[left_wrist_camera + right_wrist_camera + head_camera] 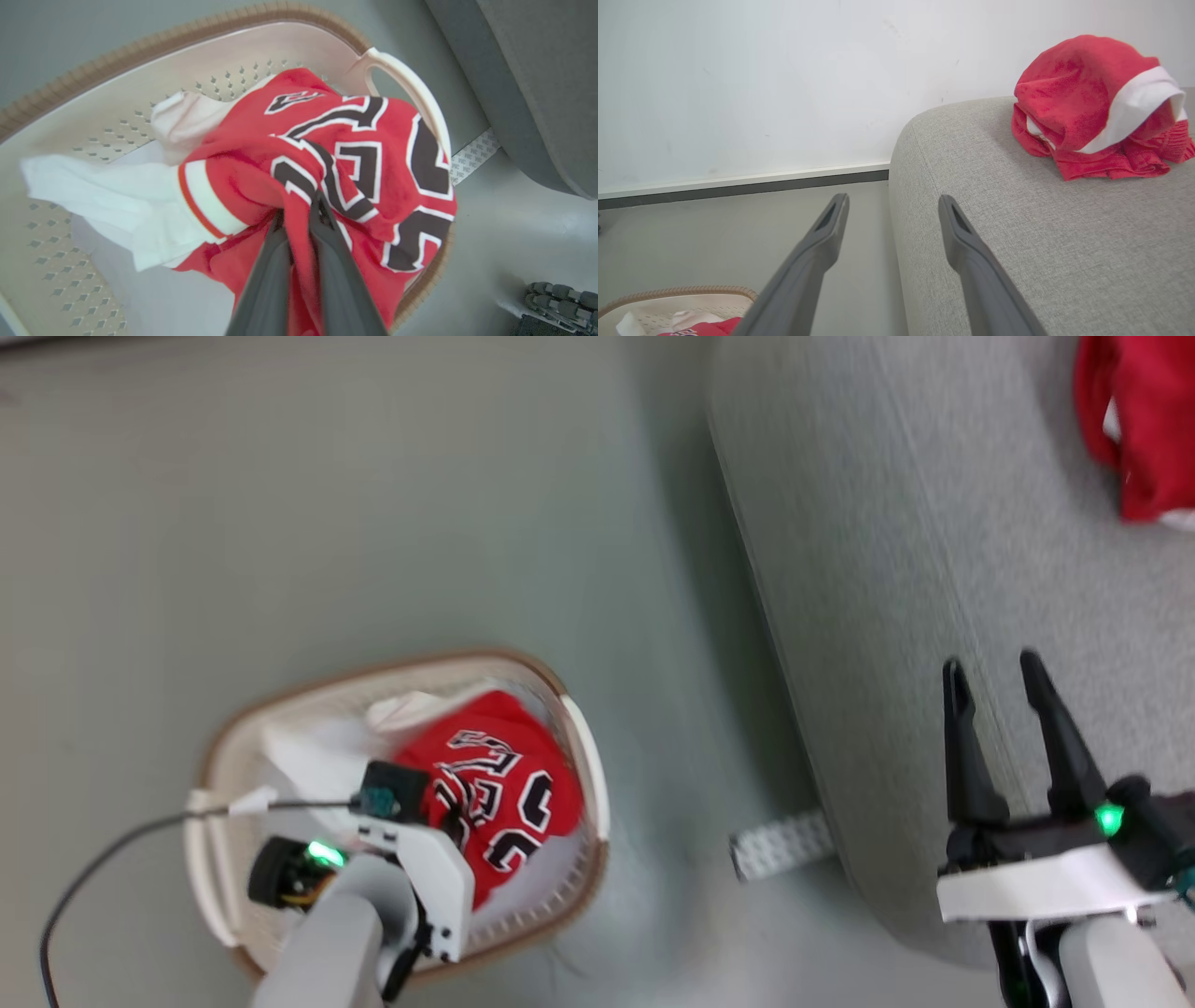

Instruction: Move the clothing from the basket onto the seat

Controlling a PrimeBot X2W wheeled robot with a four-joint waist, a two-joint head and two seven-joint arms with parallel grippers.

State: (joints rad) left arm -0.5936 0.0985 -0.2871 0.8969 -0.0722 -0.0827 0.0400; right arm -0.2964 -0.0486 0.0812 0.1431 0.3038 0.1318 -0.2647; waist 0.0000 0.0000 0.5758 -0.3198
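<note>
Left gripper [300, 207] is clamped on a fold of the red jersey [336, 140], which lies inside the basket [140, 60]. Large black, white-edged characters are noted on the jersey but cannot be read reliably. Right gripper [991, 674] is spread wide and empty above the seat [934, 523]. A second red garment [1083, 93] is lying on the seat.

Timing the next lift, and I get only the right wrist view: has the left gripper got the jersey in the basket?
Observer: Yes. In the left wrist view the left gripper is shut on a fold of the red jersey.
Operator: Is anything else down there?
Observer: A white sleeve spreads over the basket's perforated wall.
Operator: Where is the basket from the sofa?
Observer: Head view: on the floor, on the robot's left of the sofa, not touching it.
</note>
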